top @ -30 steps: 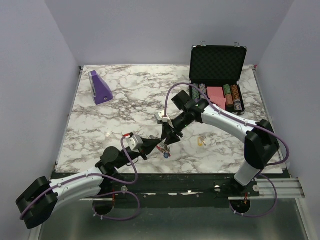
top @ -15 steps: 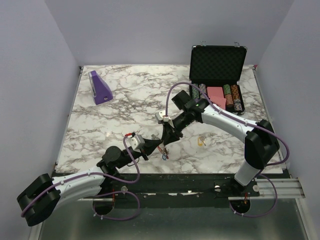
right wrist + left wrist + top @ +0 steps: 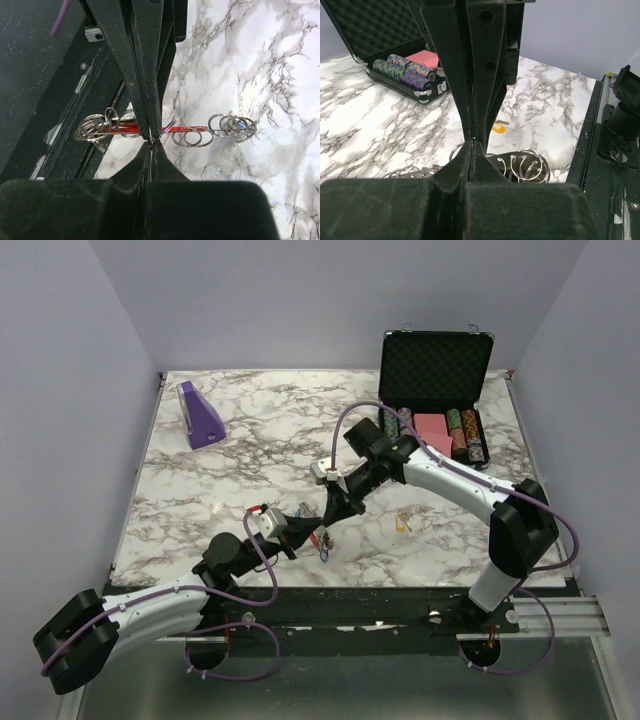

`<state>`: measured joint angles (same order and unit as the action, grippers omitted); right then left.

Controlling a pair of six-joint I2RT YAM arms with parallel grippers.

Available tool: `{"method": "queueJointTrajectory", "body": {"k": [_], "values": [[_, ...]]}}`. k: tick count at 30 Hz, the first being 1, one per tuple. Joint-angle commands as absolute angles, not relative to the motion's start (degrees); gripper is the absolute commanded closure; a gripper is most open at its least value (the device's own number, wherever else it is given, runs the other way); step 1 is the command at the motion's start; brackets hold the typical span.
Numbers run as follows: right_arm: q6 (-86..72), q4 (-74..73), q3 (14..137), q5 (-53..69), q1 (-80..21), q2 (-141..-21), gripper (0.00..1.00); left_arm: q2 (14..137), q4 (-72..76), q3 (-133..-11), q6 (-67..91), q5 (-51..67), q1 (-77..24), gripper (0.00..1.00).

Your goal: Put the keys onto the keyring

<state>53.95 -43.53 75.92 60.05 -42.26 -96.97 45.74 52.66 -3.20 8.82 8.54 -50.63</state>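
Observation:
The keyring (image 3: pixel 322 538) hangs between my two grippers above the table's front middle. Its red curved piece (image 3: pixel 192 129) carries several thin metal rings (image 3: pixel 232 125), which also show in the left wrist view (image 3: pixel 530 167). My left gripper (image 3: pixel 312 536) is shut on the bunch; a red sliver shows at its closed tips (image 3: pixel 471 144). My right gripper (image 3: pixel 328 523) is shut on one thin ring (image 3: pixel 150 144), tip to tip with the left. A blue key (image 3: pixel 327 556) dangles under the bunch. A yellow key (image 3: pixel 403 523) lies on the marble to the right and shows in the left wrist view (image 3: pixel 497 127).
An open black case (image 3: pixel 435 365) with poker chips (image 3: pixel 462 432) stands at the back right. A purple wedge (image 3: pixel 200 415) sits at the back left. The table's front edge (image 3: pixel 330 585) runs just below the grippers.
My left gripper has stayed shut on the bunch, and my right gripper has just closed. They have shifted slightly, and the blue key now hangs a little lower and further left.

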Motion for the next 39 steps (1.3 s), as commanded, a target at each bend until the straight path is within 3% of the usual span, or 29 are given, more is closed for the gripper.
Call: {"method": "queueJointTrajectory", "body": {"k": [1,6,8,9,11,16,26,34,39], "values": [[52.91,-47.19,79.53,61.44,-42.45,-97.91,0.99,45.26,52.47,4.83,9.05,7.21,-50.54,1.00],[58.09,-56.41,84.45,57.49,-42.45,-100.02,0.99,44.56,47.57,2.91,10.63,7.03,-50.54,1.00],[58.45,-58.26,86.04,55.21,-42.45,-100.46,0.99,43.69,44.14,1.76,11.42,6.86,-50.54,0.88],[58.88,-59.05,86.48,53.89,-42.45,-100.46,0.99,43.07,42.38,1.15,11.86,6.77,-50.54,0.75],[58.97,-59.50,86.75,50.99,-42.54,-100.02,0.99,41.58,37.29,0.26,12.83,6.24,-50.54,0.61],[60.47,-61.61,87.62,44.31,-42.54,-99.32,0.99,37.36,29.19,-2.99,13.89,5.71,-50.54,0.53],[62.40,-64.51,88.68,41.04,-43.15,-100.81,0.99,38.93,32.86,-4.74,12.66,7.38,-50.54,0.51],[62.23,-63.72,87.01,41.75,-44.82,-100.90,0.99,42.97,36.65,-7.73,10.11,7.91,-50.54,0.64],[62.23,-63.46,86.57,42.01,-45.44,-101.16,0.99,45.96,39.55,-8.52,9.32,9.40,-50.54,0.65]]}}
